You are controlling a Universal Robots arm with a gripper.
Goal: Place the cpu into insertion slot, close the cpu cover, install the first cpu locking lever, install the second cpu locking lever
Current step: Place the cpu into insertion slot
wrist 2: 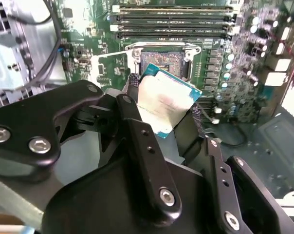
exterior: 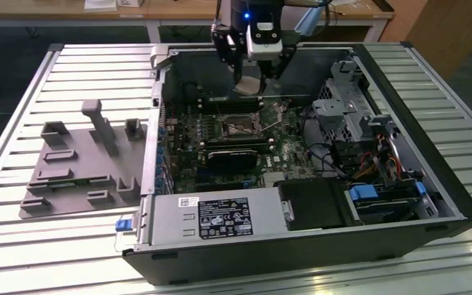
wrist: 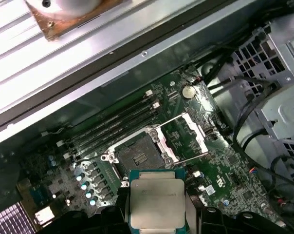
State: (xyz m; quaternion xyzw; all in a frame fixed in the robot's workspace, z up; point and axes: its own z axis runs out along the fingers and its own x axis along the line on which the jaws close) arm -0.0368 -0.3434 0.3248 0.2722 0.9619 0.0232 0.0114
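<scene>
Exterior view, upper centre: the claw [exterior: 249, 86] pinches the chip [wrist 2: 166, 100] by two opposite edges and holds it above the motherboard [exterior: 182, 147] inside the open computer case [exterior: 302, 252]. The empty socket [exterior: 238, 126] lies just below the claw in that frame, slightly toward the exterior view's left, apart from the chip. The cover [wrist: 197, 132] stands swung open beside the socket. Chip not yet seated.
</scene>
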